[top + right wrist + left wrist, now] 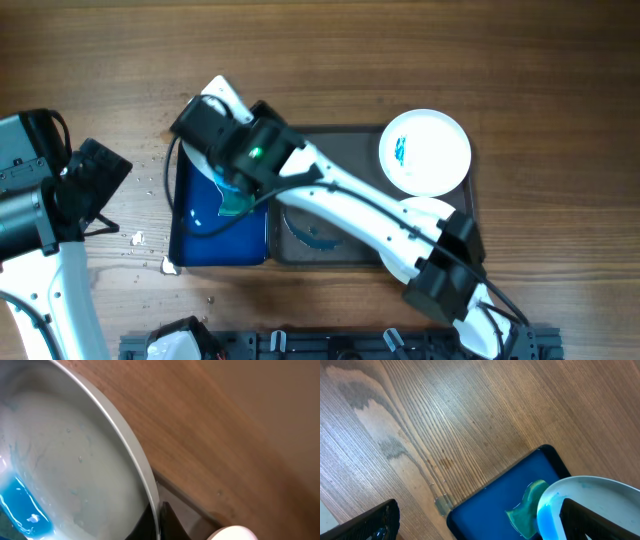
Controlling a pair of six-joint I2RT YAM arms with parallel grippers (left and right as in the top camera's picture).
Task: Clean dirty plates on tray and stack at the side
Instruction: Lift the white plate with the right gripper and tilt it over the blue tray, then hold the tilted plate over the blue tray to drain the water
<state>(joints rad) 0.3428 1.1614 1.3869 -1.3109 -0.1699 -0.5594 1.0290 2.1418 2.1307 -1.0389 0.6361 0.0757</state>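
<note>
My right gripper (205, 125) is shut on the rim of a white plate (224, 94) and holds it tilted over the blue tray (222, 245). In the right wrist view the fingers (156, 520) pinch the plate's edge (65, 455), and blue liquid pools at its low side. A green sponge (235, 205) lies in the blue tray under the plate. A plate with blue stains (425, 152) and another plate (428, 210) sit on the brown tray (340, 252). My left gripper (105, 175) is open and empty, left of the blue tray (495, 505), with the sponge (525, 510) and the held plate (600, 490) in its view.
Small puddles of water lie on the wooden table left of the blue tray, one at its corner (442, 504). A blue smear (310, 235) marks the brown tray. A black rack (300, 345) runs along the front edge. My right arm crosses over the brown tray.
</note>
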